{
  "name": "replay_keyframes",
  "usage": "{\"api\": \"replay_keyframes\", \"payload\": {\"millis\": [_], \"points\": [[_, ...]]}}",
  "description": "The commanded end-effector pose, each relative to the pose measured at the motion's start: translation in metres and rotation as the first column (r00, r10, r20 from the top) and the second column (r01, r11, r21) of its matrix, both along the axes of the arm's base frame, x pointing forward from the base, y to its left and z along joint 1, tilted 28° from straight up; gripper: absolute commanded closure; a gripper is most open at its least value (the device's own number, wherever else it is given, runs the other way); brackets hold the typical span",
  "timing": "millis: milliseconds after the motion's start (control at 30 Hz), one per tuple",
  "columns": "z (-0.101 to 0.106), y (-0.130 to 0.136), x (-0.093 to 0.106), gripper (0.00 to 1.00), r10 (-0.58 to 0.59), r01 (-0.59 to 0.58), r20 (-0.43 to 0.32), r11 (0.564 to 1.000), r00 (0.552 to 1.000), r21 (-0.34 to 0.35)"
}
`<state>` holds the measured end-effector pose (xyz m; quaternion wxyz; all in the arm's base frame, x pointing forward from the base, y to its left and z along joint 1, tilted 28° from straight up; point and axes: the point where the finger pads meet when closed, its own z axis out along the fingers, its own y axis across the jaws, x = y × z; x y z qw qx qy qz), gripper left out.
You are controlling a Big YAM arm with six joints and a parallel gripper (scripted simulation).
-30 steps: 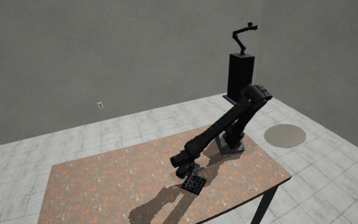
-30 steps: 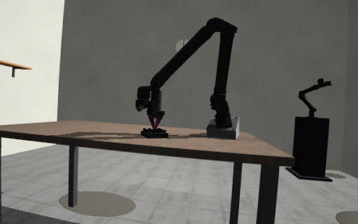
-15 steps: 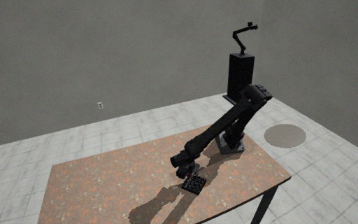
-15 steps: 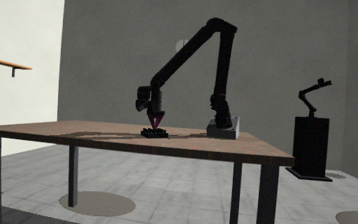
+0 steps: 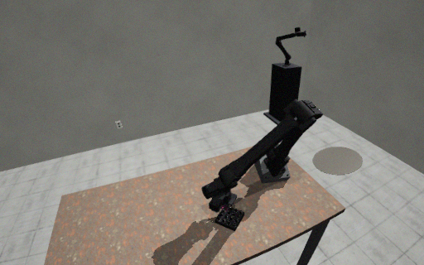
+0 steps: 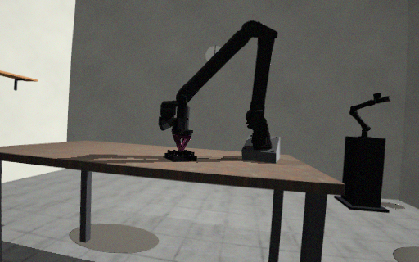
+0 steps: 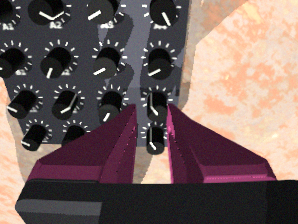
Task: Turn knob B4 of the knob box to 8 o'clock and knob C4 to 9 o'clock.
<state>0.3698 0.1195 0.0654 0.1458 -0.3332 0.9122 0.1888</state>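
The black knob box (image 5: pixel 228 218) (image 6: pixel 180 155) (image 7: pixel 133 43) stands flat on the table (image 5: pixel 124 215) (image 6: pixel 245 172), with four rows of white-lined knobs. My gripper (image 5: pixel 224 206) (image 6: pixel 182 146) (image 7: pixel 151 112) points straight down over the box's right-hand column, its purple fingers slightly apart. In the wrist view the fingertips flank the lower edge of the third knob down (image 7: pixel 156 100), whose line points down and a little left. The last knob of that column (image 7: pixel 154 137) shows in the gap between the fingers. The fingers press on neither knob. The second knob down (image 7: pixel 157 62) points down-left.
The arm's grey base (image 5: pixel 273 171) (image 6: pixel 262 153) is bolted to the table's far right. The box lies near the table's front edge. A black pedestal (image 5: pixel 285 89) (image 6: pixel 364 172) with a small arm stands on the floor behind.
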Motion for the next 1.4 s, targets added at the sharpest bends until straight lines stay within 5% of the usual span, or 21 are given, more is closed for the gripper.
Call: {"api": "replay_keyframes", "payload": {"millis": [0,467,633,900,1367], "points": [[-0.002,0.007,0.001,0.81,0.022,-0.022,0.005,1.000,1.000,0.007],[0.000,0.005,0.001,0.81,0.021,-0.021,0.001,1.000,1.000,0.006],[0.031,-0.006,0.018,0.81,-0.003,0.002,0.059,1.000,0.998,0.011],[0.051,-0.017,0.014,0.81,-0.003,0.002,0.062,1.000,0.998,0.010],[0.052,-0.015,0.012,0.81,0.007,-0.008,0.050,1.000,0.999,0.008]]}}
